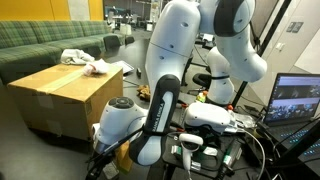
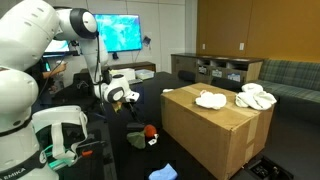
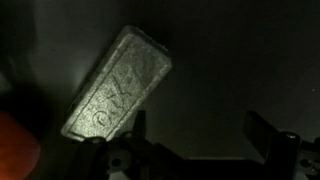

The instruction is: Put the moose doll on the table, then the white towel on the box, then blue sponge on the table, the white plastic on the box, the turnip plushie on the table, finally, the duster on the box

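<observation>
my gripper hangs with jaws spread wide over the flat grey rectangular duster, lying on the black table. it looks light and stiff; i'd pinch across its short width.

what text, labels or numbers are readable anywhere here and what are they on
My arm reads "FRANKA EMIKA"; no other text can be read with certainty.
duster: raised marks on its top face in the wrist view, too blurred to read.
wall screen: lit picture, any writing too small to read.
laptop screen: too small to read.
box: no print visible on the sides shown.
</observation>
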